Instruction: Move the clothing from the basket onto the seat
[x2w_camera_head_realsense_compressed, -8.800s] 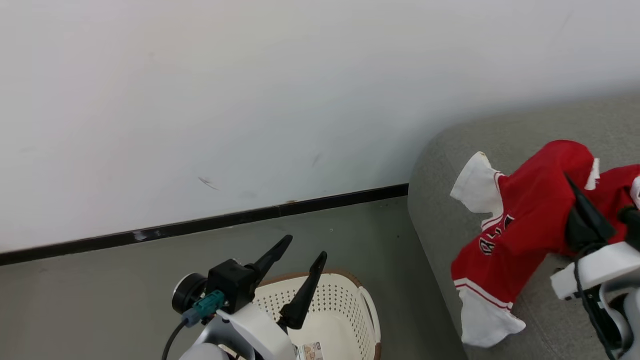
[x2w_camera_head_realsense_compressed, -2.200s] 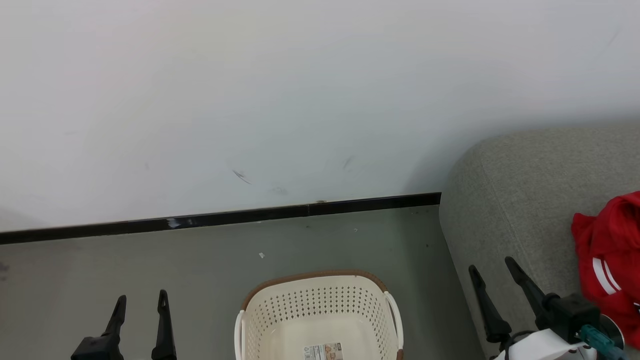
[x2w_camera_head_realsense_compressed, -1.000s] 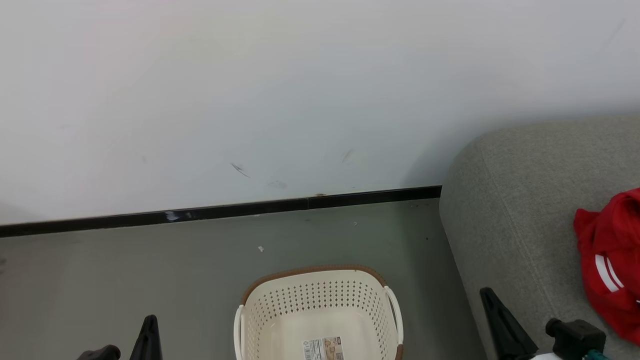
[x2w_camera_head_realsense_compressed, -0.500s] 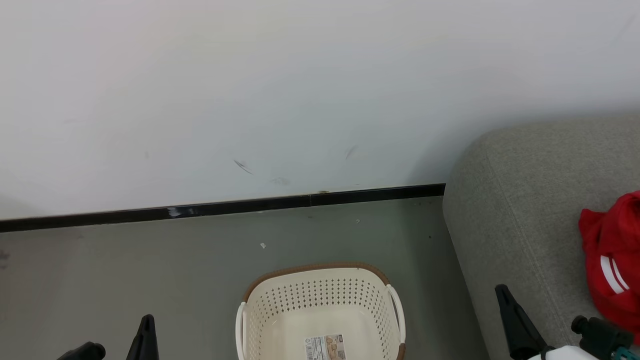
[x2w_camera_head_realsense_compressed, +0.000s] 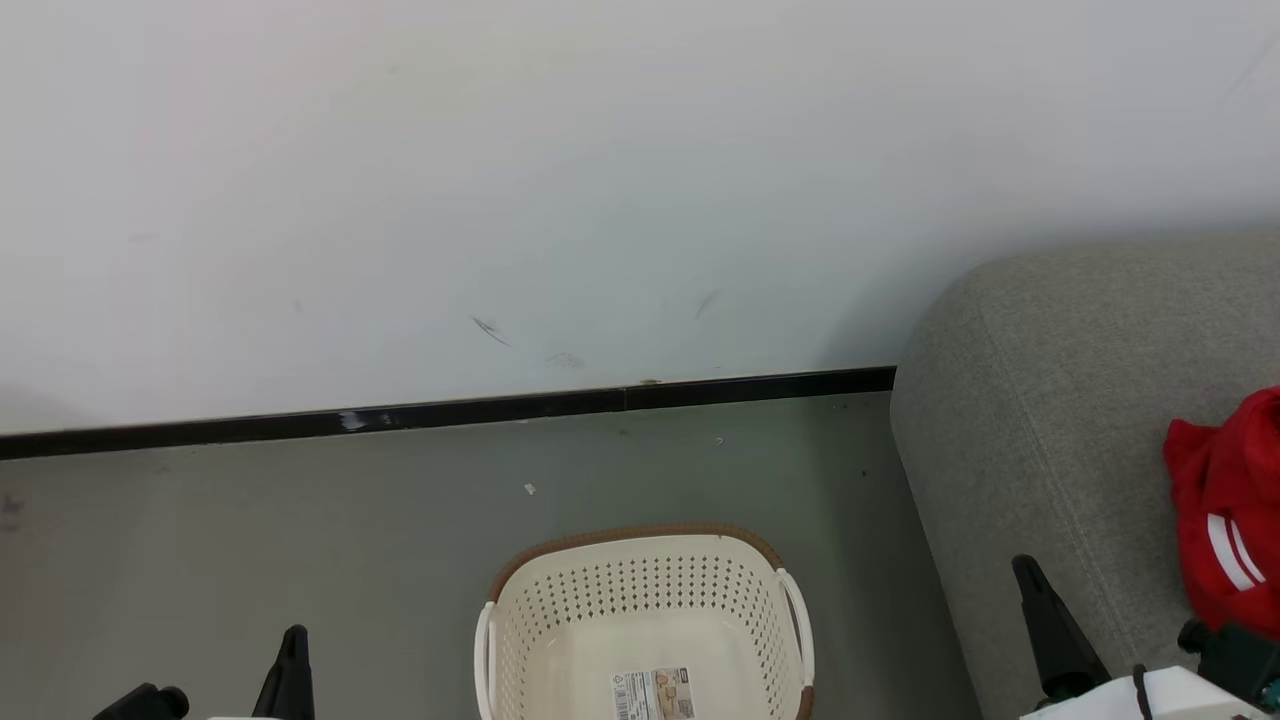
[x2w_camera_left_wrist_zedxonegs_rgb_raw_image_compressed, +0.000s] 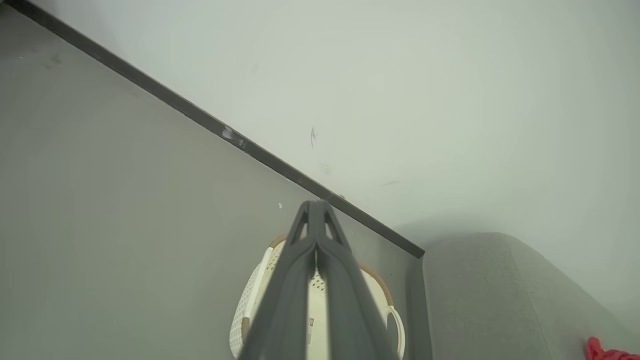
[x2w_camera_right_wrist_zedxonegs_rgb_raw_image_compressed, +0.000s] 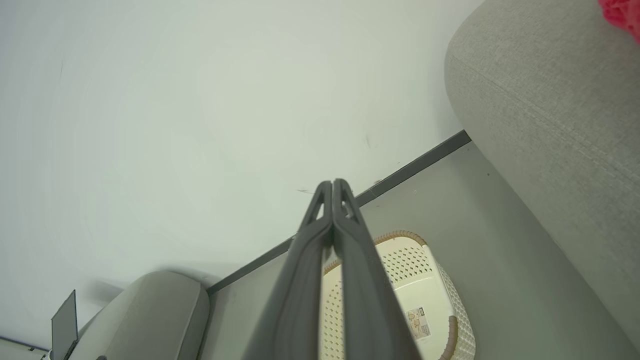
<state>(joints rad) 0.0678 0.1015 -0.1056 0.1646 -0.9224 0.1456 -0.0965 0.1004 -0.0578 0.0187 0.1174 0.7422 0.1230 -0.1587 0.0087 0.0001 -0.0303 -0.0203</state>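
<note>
head view has the clothing (x2w_camera_head_realsense_compressed: 1225, 520) at 3 o'clock, a red heap with white stripes lying on the seat (x2w_camera_head_realsense_compressed: 1020, 420). the basket (x2w_camera_head_realsense_compressed: 640, 532) stands on the floor at 6 o'clock with a paper label (x2w_camera_head_realsense_compressed: 652, 693) on its bottom. the left gripper (x2w_camera_left_wrist_zedxonegs_rgb_raw_image_compressed: 316, 215) and the right gripper (x2w_camera_right_wrist_zedxonegs_rgb_raw_image_compressed: 332, 192) both have their fingers pressed together on nothing. the cloth should be light, soft and limp. i would pinch a raised fold on top, because it will sag and trail.
</note>
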